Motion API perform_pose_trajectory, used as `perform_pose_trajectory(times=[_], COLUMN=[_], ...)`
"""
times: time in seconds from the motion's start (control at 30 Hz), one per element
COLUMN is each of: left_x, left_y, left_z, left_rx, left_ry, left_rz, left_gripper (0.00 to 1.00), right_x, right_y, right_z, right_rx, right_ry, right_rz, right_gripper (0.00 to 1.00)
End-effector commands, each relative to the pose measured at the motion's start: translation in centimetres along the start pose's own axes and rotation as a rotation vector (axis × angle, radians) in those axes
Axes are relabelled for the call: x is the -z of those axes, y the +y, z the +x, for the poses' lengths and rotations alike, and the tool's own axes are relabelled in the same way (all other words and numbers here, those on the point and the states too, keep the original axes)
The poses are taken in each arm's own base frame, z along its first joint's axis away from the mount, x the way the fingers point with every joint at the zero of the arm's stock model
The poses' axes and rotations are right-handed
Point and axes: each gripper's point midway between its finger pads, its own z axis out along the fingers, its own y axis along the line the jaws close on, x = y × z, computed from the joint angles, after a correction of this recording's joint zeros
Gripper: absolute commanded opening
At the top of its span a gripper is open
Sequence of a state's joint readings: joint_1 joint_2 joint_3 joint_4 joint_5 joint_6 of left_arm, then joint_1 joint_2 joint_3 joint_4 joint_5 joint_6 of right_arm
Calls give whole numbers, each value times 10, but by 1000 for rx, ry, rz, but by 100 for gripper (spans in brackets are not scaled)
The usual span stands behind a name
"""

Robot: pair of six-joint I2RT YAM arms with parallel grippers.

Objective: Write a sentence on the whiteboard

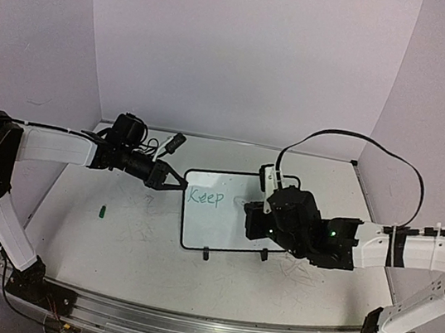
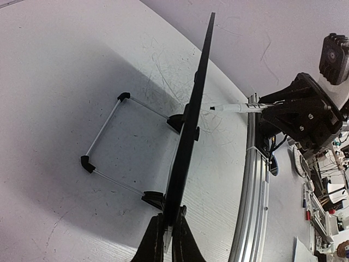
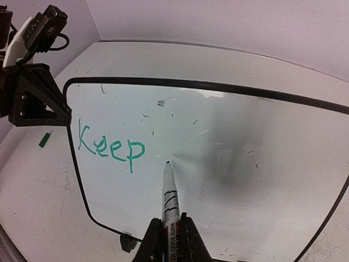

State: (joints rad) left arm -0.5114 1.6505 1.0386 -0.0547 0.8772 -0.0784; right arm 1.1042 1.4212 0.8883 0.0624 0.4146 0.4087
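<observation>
Top view: the board [image 1: 221,232] stands on its feet near the middle of the tabletop [image 1: 111,242], its face tilted up toward the near edge. The sentence [image 1: 203,198] sits in the board's upper left corner and reads only "Keep", in green. The left hand [image 1: 176,183] meets the board's left rim, level with the writing. The right hand [image 1: 252,213] hangs over the board's right half; what it holds is not resolved here. A green cap [image 1: 102,212] lies between the board and the tabletop's left edge, well apart from both hands. Left wrist view: the board [image 2: 192,120] appears edge-on, and the left hand [image 2: 166,240] is pressed together on its rim, pinching it. A wire stand [image 2: 103,146] props the board from behind. On the writing side, the right hand [image 2: 292,112] points a marker [image 2: 234,108] at the board; the tip is just short of the surface, with a small gap. Right wrist view: the right hand [image 3: 168,232] is clamped on the marker [image 3: 170,191], fingers pressed against its barrel. The tip sits just right of and below the "p" of the sentence [image 3: 112,147]. The rest of the board [image 3: 245,142] carries only faint smudges. The left hand [image 3: 38,101] grips the left rim, and the cap [image 3: 44,139] lies on the tabletop [image 3: 32,185] just beyond it.
</observation>
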Motion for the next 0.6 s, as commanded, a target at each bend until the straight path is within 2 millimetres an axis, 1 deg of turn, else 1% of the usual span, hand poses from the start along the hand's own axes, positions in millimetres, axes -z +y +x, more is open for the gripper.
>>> perform_pose_trajectory(times=[0.0,0.23,0.57], left_x=[8,8,8], left_y=[-9,-10,-11], left_z=[-12,-12,-12], left_rx=[-15,-15,-16], left_ry=[-17,-16,-16], left_rz=[-3,-1,3], left_gripper=[0,0,0], right_x=[-2,-7,-10], right_y=[4,1,1], right_z=[-27,-28,-29], right_rx=[-34,-40,-35], right_ry=[-79,-78,-76], right_rz=[2,29,33], right_gripper=[0,0,0])
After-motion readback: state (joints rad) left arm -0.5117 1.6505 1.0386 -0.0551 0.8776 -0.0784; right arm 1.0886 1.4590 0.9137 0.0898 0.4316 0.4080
